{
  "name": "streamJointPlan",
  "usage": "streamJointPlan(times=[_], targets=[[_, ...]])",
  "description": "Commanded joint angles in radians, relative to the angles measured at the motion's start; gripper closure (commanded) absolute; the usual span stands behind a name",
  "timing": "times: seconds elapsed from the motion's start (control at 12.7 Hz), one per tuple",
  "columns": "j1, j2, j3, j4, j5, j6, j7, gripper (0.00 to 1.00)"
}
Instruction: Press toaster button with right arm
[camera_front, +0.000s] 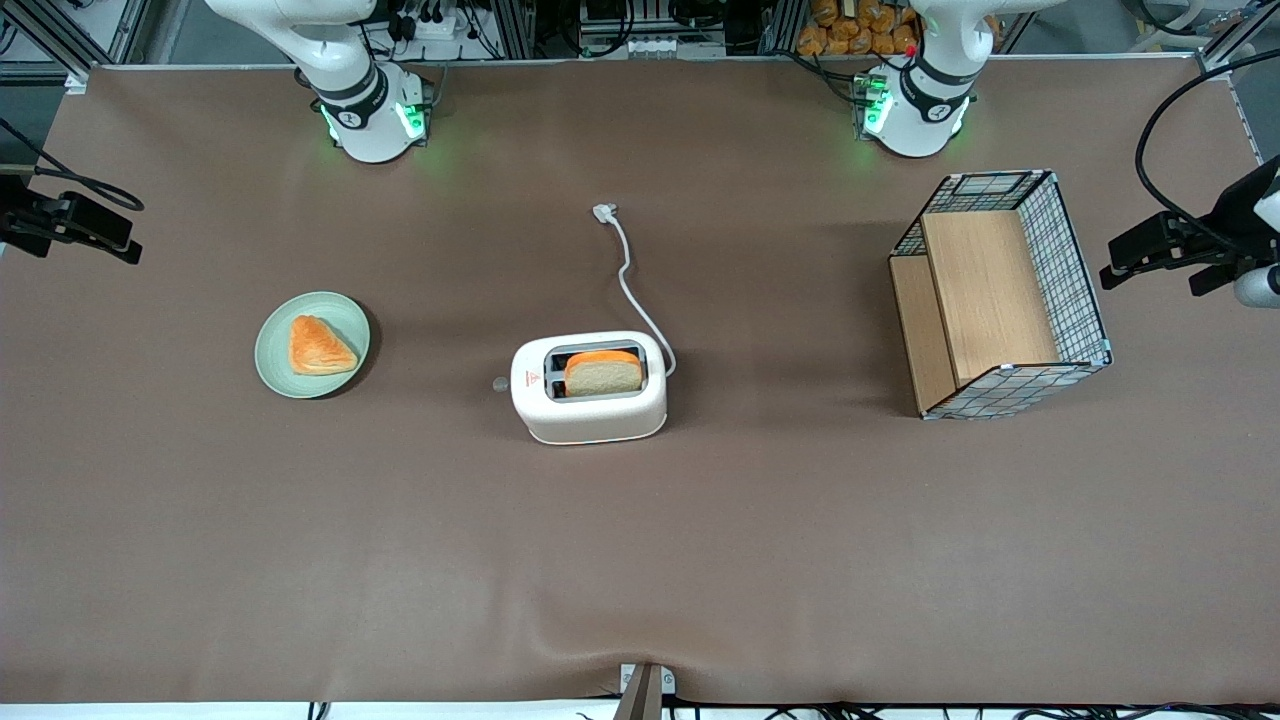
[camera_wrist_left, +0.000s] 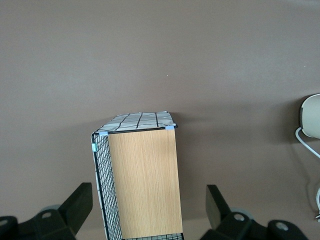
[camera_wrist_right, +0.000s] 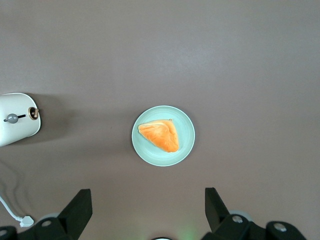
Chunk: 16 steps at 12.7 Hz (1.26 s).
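Approach not begun: gripper (camera_wrist_right: 145, 212) spread wide, empty, high above plate (camera_wrist_right: 186, 145).
Close fingers, descend squarely onto toaster button (camera_wrist_right: 12, 118), avoiding toaster (camera_front: 590, 389) body.

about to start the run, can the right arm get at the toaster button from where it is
Probably yes. The toaster button juts from the toaster's narrow end facing the working arm's end of the table, with bare cloth around it. The gripper, fingers open, hangs above the plate, and nothing stands between them.
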Motion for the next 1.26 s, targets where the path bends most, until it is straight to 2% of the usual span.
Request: streamJointPlan(times=[0.0,0.39,0.55,1.18], targets=[[0.002,-0.003,-0.006,0.005,0.002,-0.005,0.003,0.00],[0.005,0.000,-0.005,0.010,0.010,-0.005,0.003,0.00],[-0.002,0.000,-0.009,0.010,0.045,-0.007,0.000,0.00],[-0.001,0.005,-0.009,0.011,0.059,-0.007,-0.005,0.00]])
